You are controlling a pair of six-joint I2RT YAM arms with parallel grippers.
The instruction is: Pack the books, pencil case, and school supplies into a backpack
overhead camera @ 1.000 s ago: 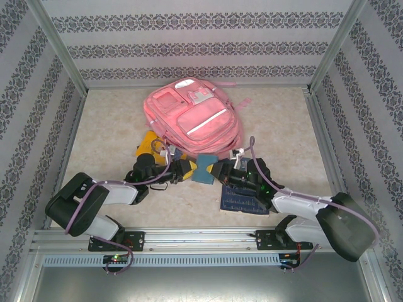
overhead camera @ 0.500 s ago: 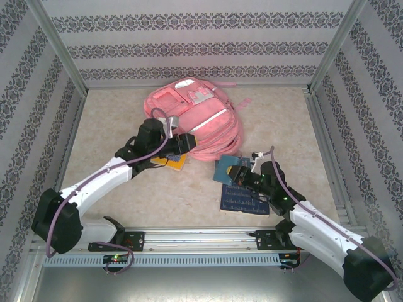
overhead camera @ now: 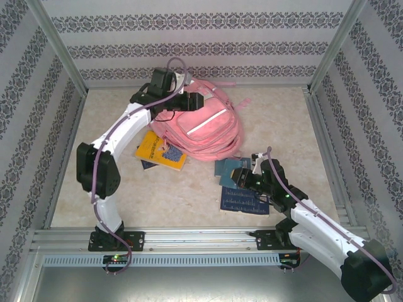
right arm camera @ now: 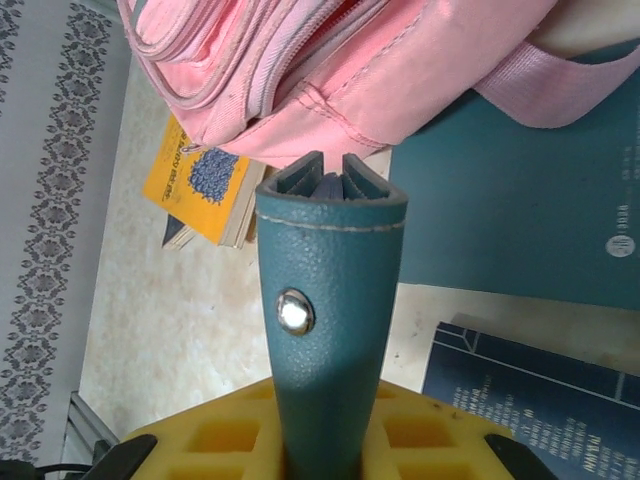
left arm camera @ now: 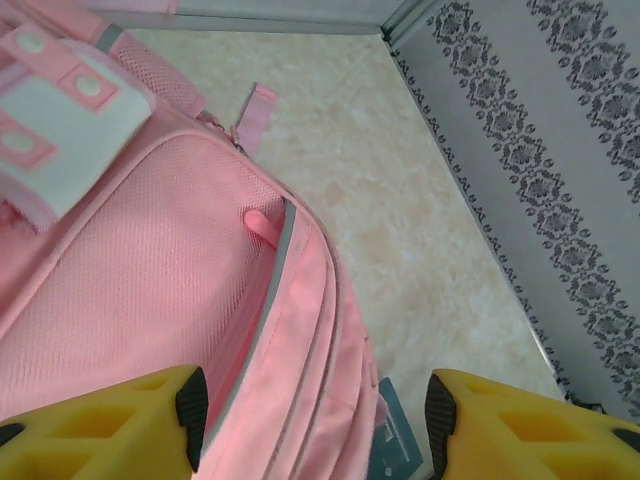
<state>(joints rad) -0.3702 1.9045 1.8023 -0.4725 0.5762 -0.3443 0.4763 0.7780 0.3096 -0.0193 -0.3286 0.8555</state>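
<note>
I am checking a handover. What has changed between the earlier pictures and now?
The left gripper went from the middle, beside the dark-teal pouch, to the far end of the backpack, with open jaws. The right gripper drew back to its own side, shut on the pouch. The backpack, yellow book and navy book stayed put.

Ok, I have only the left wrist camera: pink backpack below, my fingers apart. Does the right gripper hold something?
Observer: Yes. The right gripper is shut on a dark-teal item with a metal snap.
Operator: Good. Where is the yellow book?
Observer: The yellow book lies flat beside the backpack, on its left side.
Operator: Any other book outside?
Observer: A navy book lies flat on the robot's right, nearer to it than the backpack.
</note>
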